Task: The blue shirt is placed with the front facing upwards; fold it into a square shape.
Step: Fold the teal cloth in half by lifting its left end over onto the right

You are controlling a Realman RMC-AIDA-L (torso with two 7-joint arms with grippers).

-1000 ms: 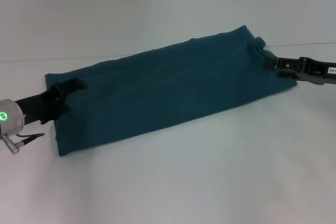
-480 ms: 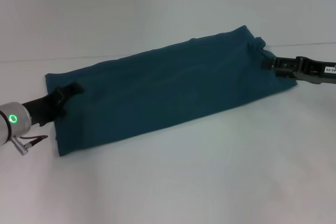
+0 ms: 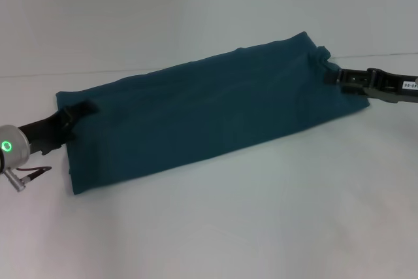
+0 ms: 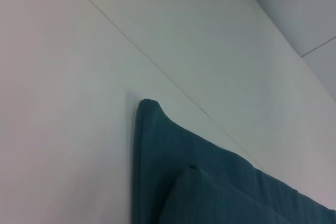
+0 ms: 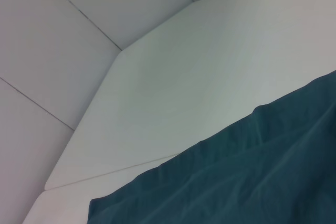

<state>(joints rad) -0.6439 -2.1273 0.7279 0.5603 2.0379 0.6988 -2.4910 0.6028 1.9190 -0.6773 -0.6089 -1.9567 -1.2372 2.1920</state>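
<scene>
"Head view: where is the blue shirt (image 3: 196,112) seen?"

"It is laid flat on the white bench (image 3: 261,213), folded into one long band and stretched between the two hands. The band is set at a slant, so the end by the right hand lies farther from the robot than the end by the left hand."

"How is the left hand (image 3: 83,106) placed?"

"It is held low at the band's short edge, its dark tip lying over the cloth just inside that edge. It is wide open, not closed on the fabric. A green light ring (image 3: 6,146) is lit on the arm behind it."

"And the right hand (image 3: 334,77)?"

"It is brought up to the opposite short edge, where the cloth is bunched into a small pucker just beside it. Contact with the shirt appears to be made, but its opening cannot be told."

"What is added by the left wrist view?"

"A pointed corner of the shirt (image 4: 210,192) is shown flat on the bench (image 4: 79,103), with the corner of a second layer stacked on top of it and set slightly back. A thin seam line is seen crossing the bench beyond the corner."

"And by the right wrist view?"

"A wrinkled stretch of the shirt (image 5: 252,171) is shown close under the camera, with bare bench (image 5: 184,93) beyond its edge."
</scene>
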